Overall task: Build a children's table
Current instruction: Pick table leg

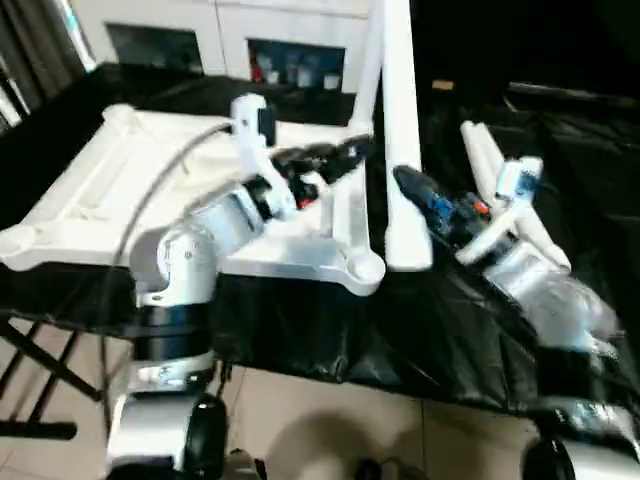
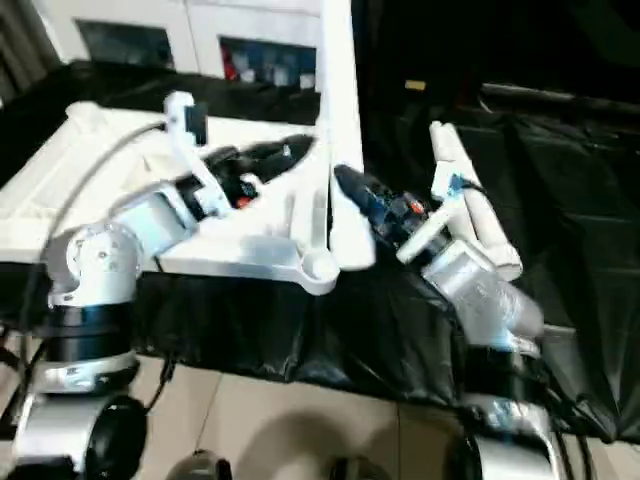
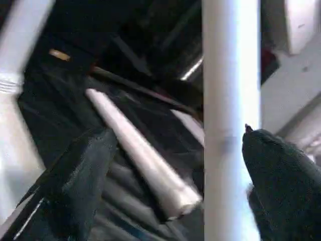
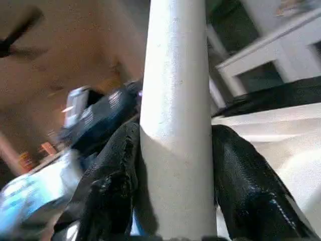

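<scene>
The white tabletop [image 1: 100, 180] lies ribbed side up on a black-covered table, its near right corner socket [image 1: 362, 268] facing me. A long white leg [image 1: 400, 100] stands upright just right of that socket. My right gripper [image 1: 408, 185] is shut on it, one finger on each side [image 4: 175, 130]. My left gripper [image 1: 355, 150] reaches in from the left and is open. Its fingers point at the same leg [image 3: 230, 75] higher up, but their tips stop short of it. Another leg [image 1: 368, 70] rises behind, near the far right corner. Loose legs [image 1: 490, 160] lie on the cloth at the right.
A white cabinet with glass doors [image 1: 290, 60] stands behind the table. The black cloth [image 1: 440, 330] hangs over the table's front edge above a tiled floor. Black stand legs [image 1: 40, 370] show under the table at the left.
</scene>
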`<state>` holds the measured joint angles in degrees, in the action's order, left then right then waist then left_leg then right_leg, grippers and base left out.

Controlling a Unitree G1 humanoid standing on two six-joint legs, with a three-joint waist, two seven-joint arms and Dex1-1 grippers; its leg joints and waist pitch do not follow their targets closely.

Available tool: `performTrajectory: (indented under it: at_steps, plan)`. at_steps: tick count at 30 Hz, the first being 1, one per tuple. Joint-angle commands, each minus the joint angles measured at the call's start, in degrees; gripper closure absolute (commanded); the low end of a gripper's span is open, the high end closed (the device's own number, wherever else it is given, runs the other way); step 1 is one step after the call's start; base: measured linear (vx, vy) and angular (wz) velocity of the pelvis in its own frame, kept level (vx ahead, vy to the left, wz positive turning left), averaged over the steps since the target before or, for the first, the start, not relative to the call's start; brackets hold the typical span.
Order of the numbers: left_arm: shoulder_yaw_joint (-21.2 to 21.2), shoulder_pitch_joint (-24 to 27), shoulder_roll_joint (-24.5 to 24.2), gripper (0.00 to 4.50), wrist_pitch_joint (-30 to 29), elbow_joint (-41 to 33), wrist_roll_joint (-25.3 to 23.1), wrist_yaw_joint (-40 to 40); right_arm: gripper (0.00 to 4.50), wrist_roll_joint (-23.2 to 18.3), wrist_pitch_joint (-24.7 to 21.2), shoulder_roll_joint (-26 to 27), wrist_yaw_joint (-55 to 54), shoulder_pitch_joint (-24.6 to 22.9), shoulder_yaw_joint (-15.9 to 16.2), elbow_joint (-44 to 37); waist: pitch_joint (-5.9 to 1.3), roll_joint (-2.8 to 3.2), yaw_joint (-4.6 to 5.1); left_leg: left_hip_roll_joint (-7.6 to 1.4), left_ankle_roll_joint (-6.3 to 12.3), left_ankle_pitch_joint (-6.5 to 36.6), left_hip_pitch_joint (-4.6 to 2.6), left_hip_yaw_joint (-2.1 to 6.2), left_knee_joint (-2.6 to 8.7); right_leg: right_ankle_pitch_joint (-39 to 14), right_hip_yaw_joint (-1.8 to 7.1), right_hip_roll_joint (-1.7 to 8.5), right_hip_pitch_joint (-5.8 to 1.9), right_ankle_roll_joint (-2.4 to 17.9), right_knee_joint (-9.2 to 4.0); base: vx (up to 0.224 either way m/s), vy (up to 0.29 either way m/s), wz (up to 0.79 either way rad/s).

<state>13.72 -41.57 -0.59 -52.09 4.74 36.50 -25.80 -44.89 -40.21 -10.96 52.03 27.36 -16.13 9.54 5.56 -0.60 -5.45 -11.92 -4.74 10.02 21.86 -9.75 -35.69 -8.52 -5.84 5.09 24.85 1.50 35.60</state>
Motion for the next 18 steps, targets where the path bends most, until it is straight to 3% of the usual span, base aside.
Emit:
performTrajectory:
  at_steps: [1, 4, 7, 12, 13, 16, 18]
  plan:
    - [0.11, -1.22, 0.82, 0.00, -1.46, -0.23, 1.80, -0.37, 2.68, -0.62, -0.99, -0.37, 1.06, -0.32, 0.61, -1.85, -5.75, -0.08, -0.19, -0.26, 1.97, 11.96, -0.46, 0.10, 3.98, -26.09, 1.76, 2.49, -4.27, 5.24, -6.28, 0.000, 0.000, 0.00]
    - [-0.03, -1.19, 0.95, 0.00, -1.82, -0.46, 2.19, -0.49, 2.68, -0.47, -1.44, -0.29, 1.10, -0.83, 0.72, -2.73, -5.81, 0.08, -0.09, -0.33, 2.06, 11.70, -0.40, 0.15, 4.10, -25.55, 1.64, 2.46, -4.14, 5.09, -6.45, 0.000, 0.000, 0.00]
    - [0.29, -1.01, 1.55, 0.00, -3.17, -1.33, 3.93, -0.01, 2.68, -0.89, -2.58, -0.06, 0.17, -2.38, 1.52, -5.60, -5.68, 0.10, 0.02, -0.04, 1.88, 13.52, -0.71, 0.05, 4.04, -28.89, 1.38, 2.44, -3.90, 3.43, -7.10, 0.000, 0.000, 0.00]
    - [0.71, -0.72, 1.77, 0.00, -4.68, -2.62, 5.78, 0.99, 2.68, -2.36, -4.68, -0.71, -0.62, -4.47, 3.56, -9.19, -5.64, 0.26, 0.06, -0.42, 1.89, 14.97, -1.04, 0.32, 4.42, -29.96, 1.04, 2.61, -3.75, 2.46, -7.55, 0.000, 0.000, 0.00]
    - [0.62, -0.60, 1.63, 0.29, -4.86, -2.90, 5.92, 0.95, 2.68, -2.58, -5.09, -0.97, -0.47, -4.87, 4.06, -9.77, -5.57, 0.39, 0.28, -0.51, 1.78, 16.40, -1.35, 0.38, 4.48, -30.64, 0.77, 2.71, -3.72, 2.42, -7.97, 0.000, 0.000, 0.00]
    - [0.39, -0.38, 1.45, 0.42, -5.00, -3.19, 6.14, 0.76, 2.68, -2.25, -5.45, -1.29, -0.17, -5.24, 4.87, -10.20, -5.69, 0.47, 0.32, -0.63, 1.43, 16.55, -1.17, 0.59, 4.73, -29.65, 0.58, 2.91, -4.15, 1.95, -8.02, 0.000, 0.000, 0.00]
    - [0.26, -0.28, 1.34, 0.69, -5.09, -3.26, 6.46, 0.73, 2.68, -1.88, -5.56, -1.35, -0.14, -5.40, 5.15, -10.42, -5.78, 0.63, 0.38, -0.90, 1.39, 16.31, -1.10, 0.74, 5.02, -27.04, 0.53, 3.02, -4.42, 2.68, -7.84, 0.000, 0.000, 0.00]
